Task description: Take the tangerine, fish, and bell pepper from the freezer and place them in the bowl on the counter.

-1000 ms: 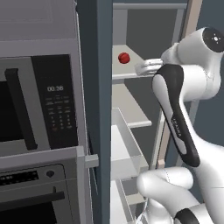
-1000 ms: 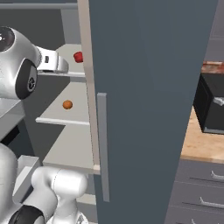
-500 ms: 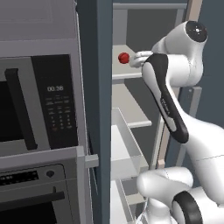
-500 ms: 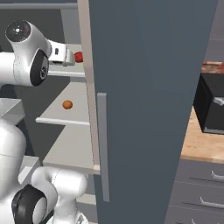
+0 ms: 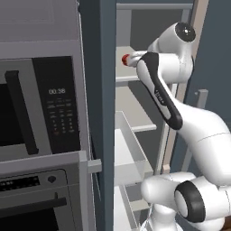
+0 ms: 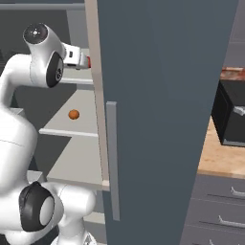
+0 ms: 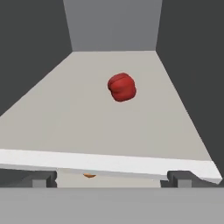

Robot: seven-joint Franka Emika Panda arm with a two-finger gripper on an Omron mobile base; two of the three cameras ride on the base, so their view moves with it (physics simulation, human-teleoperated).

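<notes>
Microwave display reads 00:38; glossy red lobed bell pepper sits on the freezer shelf, jaws wide open, empty.

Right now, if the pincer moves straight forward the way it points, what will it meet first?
Most likely the bell pepper, lying on the freezer shelf ahead of the open pincer. Nothing stands between them, though depth is hard to judge.
</notes>
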